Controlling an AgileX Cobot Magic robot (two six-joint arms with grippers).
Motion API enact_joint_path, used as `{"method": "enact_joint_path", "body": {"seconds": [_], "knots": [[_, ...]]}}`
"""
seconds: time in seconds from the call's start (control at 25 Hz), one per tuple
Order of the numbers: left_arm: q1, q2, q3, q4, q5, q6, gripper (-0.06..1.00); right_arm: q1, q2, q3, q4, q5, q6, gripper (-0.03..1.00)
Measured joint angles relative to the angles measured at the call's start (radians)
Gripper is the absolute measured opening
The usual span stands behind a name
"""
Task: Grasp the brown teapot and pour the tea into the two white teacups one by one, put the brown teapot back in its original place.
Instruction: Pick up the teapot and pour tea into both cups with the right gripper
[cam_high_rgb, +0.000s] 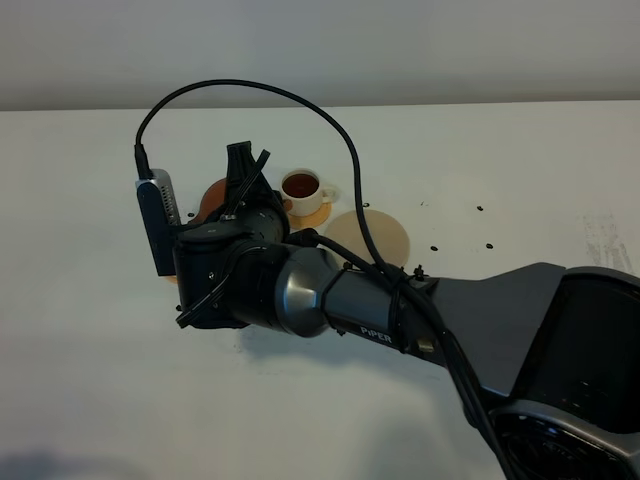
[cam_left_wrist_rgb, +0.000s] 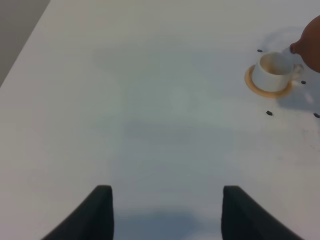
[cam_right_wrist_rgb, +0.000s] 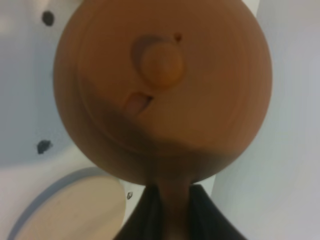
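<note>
Round reddish-brown teapot (cam_right_wrist_rgb: 210, 100), knobbed lid (cam_right_wrist_rgb: 161, 61)

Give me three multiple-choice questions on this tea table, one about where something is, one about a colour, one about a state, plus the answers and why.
1. Where is the brown teapot?
A) standing on the table by the left arm
B) gripped by its handle in the right hand
C) inside a box

2. What colour is the coaster under the teacup in the high view?
A) blue
B) orange-tan
C) black

3. How is that teacup?
A) tipped on its side
B) upside down
C) upright, with dark tea in it

Answers:
1 B, since the right wrist view shows the hand closed on the handle and the beige disc lies bare.
2 B, since an orange-tan rim shows under the cup.
3 C, since its open mouth faces up and shows dark liquid.
</note>
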Motion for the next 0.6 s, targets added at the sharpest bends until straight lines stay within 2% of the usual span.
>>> {"method": "enact_joint_path", "body": {"seconds": [0.6], "knots": [[0.0,0.0,0.0,0.0,0.0,0.0,0.5,0.019,0.0,0.0,-0.063,0.0,-0.031,0.09]]}}
